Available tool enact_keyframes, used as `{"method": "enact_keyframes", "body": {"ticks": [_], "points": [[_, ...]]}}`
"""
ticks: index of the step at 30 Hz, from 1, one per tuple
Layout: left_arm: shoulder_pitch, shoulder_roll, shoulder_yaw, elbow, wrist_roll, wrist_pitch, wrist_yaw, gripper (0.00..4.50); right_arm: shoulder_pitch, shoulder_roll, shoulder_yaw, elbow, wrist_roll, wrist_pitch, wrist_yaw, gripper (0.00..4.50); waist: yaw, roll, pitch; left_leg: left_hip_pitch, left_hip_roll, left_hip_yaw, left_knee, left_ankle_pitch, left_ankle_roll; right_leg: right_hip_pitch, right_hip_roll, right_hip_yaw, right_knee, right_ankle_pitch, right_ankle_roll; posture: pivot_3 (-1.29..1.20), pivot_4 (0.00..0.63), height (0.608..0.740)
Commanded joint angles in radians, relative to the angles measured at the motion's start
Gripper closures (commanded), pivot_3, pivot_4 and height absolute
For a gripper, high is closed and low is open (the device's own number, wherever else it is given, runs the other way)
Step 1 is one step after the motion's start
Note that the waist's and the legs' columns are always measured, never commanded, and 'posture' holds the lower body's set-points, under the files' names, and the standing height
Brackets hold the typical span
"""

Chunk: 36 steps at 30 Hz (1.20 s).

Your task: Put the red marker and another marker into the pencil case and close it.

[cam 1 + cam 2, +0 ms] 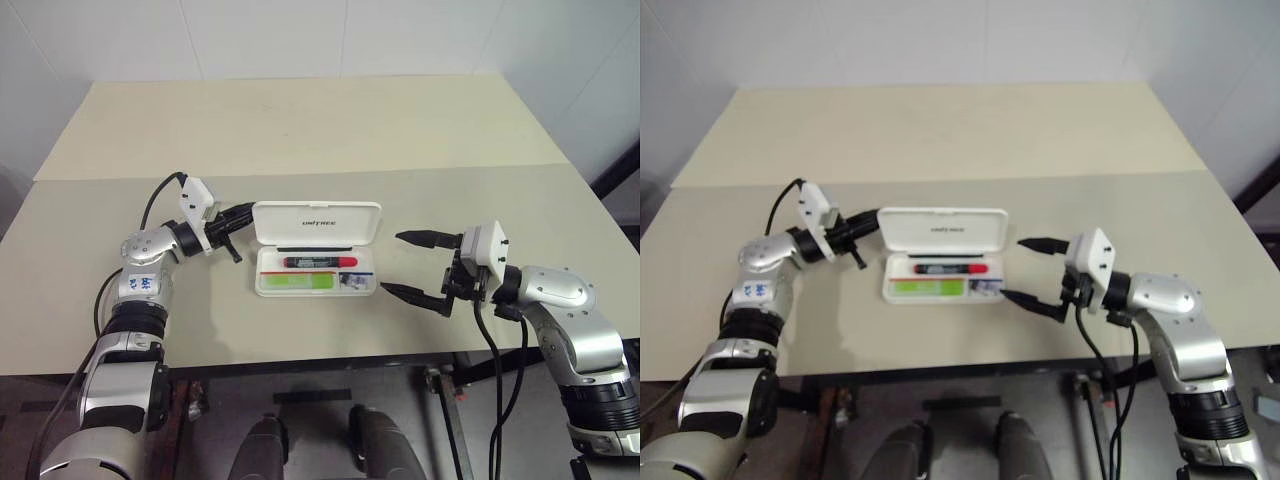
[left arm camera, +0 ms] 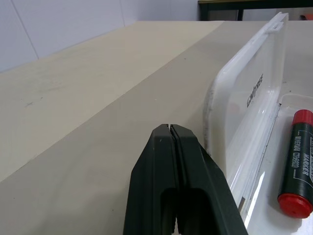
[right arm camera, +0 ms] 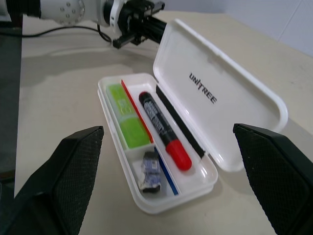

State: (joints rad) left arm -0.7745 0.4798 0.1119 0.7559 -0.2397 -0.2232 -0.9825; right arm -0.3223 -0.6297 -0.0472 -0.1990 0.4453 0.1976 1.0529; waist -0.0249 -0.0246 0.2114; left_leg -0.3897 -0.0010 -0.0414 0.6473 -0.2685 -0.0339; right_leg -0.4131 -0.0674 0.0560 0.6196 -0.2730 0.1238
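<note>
The white pencil case (image 1: pixel 300 232) lies open in the middle of the table, its lid tilted up and back. Inside, the red marker (image 1: pixel 320 261) lies along the rear slot, red cap to the right. The light-green marker (image 1: pixel 298 283) lies in the front compartment. My left gripper (image 1: pixel 245 213) is shut and empty, with its tip by the lid's left end; in the left wrist view the lid's edge (image 2: pixel 217 98) sits close beside the tip. My right gripper (image 1: pixel 391 263) stands open and empty just right of the case, and its fingers (image 3: pixel 73 171) frame the case.
A small grey-purple piece (image 3: pixel 150 171) rests in the case's right front compartment. A seam (image 1: pixel 400 168) joins the near table to a second one behind it. The table's front edge (image 1: pixel 300 362) runs close below the case. Bare tabletop lies on both sides.
</note>
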Motion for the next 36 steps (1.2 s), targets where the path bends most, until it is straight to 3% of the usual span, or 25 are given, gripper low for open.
{"method": "enact_keyframes", "body": {"ticks": [1, 8, 15, 25, 36], "points": [[0.015, 0.016, 0.0, -0.044, -0.004, -0.057, -0.041, 4.47, -0.022, -0.002, -0.019, -0.045, 0.03, 0.013, -0.017, 0.0, 0.0, 0.0, 0.0, 0.0, 0.0, 0.0, 0.0, 0.0, 0.0, 0.0, 0.0, 0.0, 0.0, 0.0, 0.0, 0.0, 0.15, 0.74], [0.018, 0.069, -0.079, -0.029, 0.082, -0.183, -0.13, 4.47, -0.042, -0.004, -0.019, -0.067, 0.038, 0.041, -0.032, 0.0, 0.0, 0.0, 0.0, 0.0, 0.0, 0.0, -0.001, 0.0, 0.0, 0.0, 0.0, 0.0, -0.001, 0.0, 0.0, 0.0, 0.15, 0.74], [0.035, 0.033, -0.16, -0.117, 0.079, -0.178, -0.225, 4.47, -0.049, 0.003, -0.016, -0.08, 0.039, 0.05, -0.052, 0.0, 0.011, 0.0, 0.0, 0.0, 0.0, 0.0, 0.0, 0.0, 0.0, 0.0, 0.0, 0.0, -0.001, 0.0, 0.0, 0.0, 0.15, 0.74], [0.113, -0.032, -0.274, -0.291, 0.112, -0.015, -0.221, 4.47, -0.044, 0.037, -0.001, -0.136, 0.036, 0.071, -0.111, 0.0, 0.02, 0.0, 0.0, 0.0, 0.0, 0.0, 0.0, 0.0, 0.0, 0.0, 0.0, 0.0, -0.001, 0.0, 0.0, 0.0, 0.15, 0.74], [0.112, -0.012, -0.332, -0.328, 0.19, 0.098, -0.182, 4.47, -0.03, 0.067, 0.005, -0.214, 0.034, 0.095, -0.177, 0.0, 0.024, 0.001, -0.001, 0.002, -0.001, -0.002, 0.001, 0.001, 0.002, 0.004, 0.0, 0.0, -0.001, 0.0, 0.0, 0.0, 0.15, 0.74]]}}
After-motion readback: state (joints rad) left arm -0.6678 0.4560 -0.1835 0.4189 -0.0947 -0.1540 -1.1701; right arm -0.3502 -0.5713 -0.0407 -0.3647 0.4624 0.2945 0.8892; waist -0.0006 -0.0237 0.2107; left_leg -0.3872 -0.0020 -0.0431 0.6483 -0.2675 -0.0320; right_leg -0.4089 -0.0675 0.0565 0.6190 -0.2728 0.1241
